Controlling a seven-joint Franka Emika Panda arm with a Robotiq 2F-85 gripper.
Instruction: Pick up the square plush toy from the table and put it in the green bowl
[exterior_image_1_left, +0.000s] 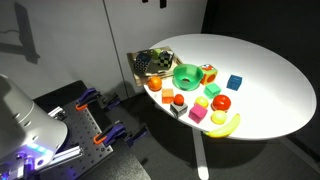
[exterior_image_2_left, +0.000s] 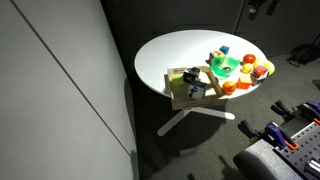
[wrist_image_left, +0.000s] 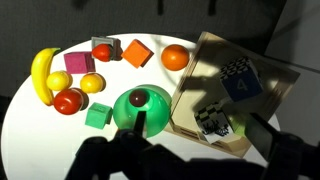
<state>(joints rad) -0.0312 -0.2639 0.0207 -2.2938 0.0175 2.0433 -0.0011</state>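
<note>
Orange-red square plush toy (exterior_image_1_left: 208, 73) sits beside round green plastic bowl (exterior_image_1_left: 186, 73) at bench (exterior_image_1_left: 270, 70) edge, a short carry; shadowed end effector (wrist_image_left: 185, 160), fully open.

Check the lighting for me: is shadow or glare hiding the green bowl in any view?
Wrist view: a dark, undefined mass fills the lower frame and overlaps the near rim of the green bowl; the rest is unevenly lit. In both exterior views the white table is bright, almost washed out, against a dark room; the bowl is unshadowed but small.
</note>
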